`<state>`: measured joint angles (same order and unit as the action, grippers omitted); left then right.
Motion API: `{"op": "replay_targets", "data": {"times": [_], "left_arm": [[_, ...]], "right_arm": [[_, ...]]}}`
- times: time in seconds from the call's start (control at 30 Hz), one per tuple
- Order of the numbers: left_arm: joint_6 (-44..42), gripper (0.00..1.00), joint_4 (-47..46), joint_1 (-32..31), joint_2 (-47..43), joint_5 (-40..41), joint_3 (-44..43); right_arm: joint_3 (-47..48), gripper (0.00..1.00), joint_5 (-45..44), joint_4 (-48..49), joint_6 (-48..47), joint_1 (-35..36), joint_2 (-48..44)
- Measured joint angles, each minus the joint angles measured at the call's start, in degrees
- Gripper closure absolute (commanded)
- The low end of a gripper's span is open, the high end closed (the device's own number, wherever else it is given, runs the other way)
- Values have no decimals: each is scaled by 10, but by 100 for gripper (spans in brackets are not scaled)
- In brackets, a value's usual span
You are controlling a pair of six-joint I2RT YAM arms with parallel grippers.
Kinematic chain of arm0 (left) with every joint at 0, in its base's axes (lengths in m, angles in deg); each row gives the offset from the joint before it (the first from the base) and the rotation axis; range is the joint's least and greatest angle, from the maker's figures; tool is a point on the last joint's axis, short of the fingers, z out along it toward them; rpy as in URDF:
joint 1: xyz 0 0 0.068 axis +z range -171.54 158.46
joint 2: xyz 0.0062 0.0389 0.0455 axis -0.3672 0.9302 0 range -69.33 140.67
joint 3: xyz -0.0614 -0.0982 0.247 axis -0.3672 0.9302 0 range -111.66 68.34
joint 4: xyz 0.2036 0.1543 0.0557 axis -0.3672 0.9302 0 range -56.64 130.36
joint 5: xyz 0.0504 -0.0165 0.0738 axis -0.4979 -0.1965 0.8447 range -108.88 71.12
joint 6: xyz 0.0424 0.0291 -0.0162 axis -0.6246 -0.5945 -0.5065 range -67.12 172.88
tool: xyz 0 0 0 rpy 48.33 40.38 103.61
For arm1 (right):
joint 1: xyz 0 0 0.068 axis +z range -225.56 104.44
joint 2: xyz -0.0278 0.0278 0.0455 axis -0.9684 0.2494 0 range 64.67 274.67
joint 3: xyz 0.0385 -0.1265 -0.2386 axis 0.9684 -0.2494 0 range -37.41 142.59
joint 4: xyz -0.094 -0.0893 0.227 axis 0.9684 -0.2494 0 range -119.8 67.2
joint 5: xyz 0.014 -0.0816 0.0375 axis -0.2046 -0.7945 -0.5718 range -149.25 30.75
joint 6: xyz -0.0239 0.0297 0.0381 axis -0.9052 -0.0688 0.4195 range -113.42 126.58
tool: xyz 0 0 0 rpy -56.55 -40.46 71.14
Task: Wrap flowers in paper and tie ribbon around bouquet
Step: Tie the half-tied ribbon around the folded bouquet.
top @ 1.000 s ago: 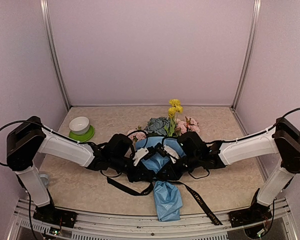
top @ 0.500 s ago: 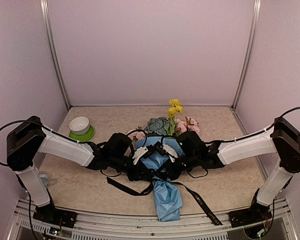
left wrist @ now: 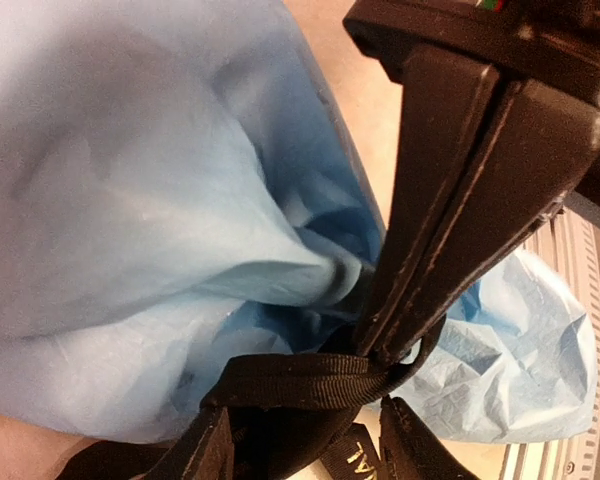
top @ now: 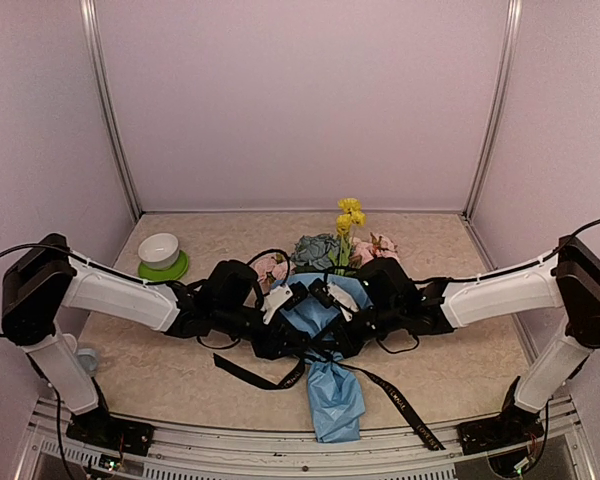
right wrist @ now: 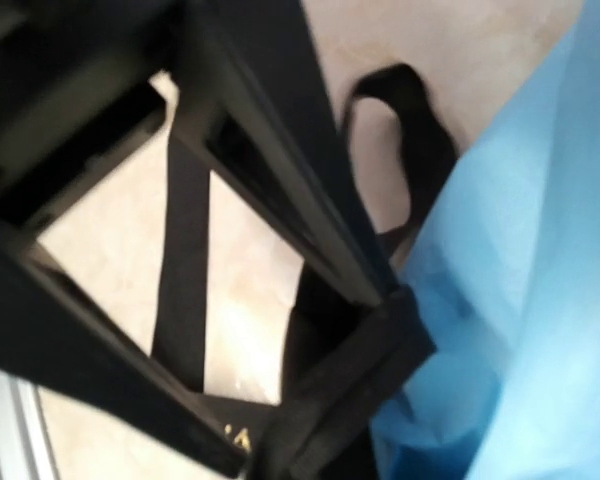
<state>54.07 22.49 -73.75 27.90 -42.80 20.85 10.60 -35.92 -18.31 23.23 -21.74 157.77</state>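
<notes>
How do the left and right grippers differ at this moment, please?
The left gripper stands open, straddling the ribbon; the right gripper is shut, pinching it. The left gripper reaches the bouquet from the left, the right gripper from the right. Both meet at its waist.

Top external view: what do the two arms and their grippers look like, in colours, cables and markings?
Left arm and right arm: white shell links between bulky black joint housings, thin black cables looping off the shoulders, small white covers near the wrists. Left gripper and right gripper: all black; the right's jaws are long, straight, tapering. No markings legible.
</notes>
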Motion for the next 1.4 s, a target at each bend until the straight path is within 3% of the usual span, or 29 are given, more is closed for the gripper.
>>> {"op": "replay_targets", "data": {"times": [0.37, 0.7, 1.07, 1.4], "left_arm": [[-69, 49, 10, -29, -92, 39, 17], [-55, 45, 110, 26, -101, 197, 18], [-98, 45, 105, 4, -60, 191, 53], [-123, 49, 101, 11, 2, 189, 16]], "right_arm": [[-4, 100, -46, -14, 15, -3, -19], [-22, 100, -120, -31, 56, -4, -75], [-23, 100, -140, -50, 67, -4, -75], [-23, 100, -140, -50, 71, -4, -75]]}}
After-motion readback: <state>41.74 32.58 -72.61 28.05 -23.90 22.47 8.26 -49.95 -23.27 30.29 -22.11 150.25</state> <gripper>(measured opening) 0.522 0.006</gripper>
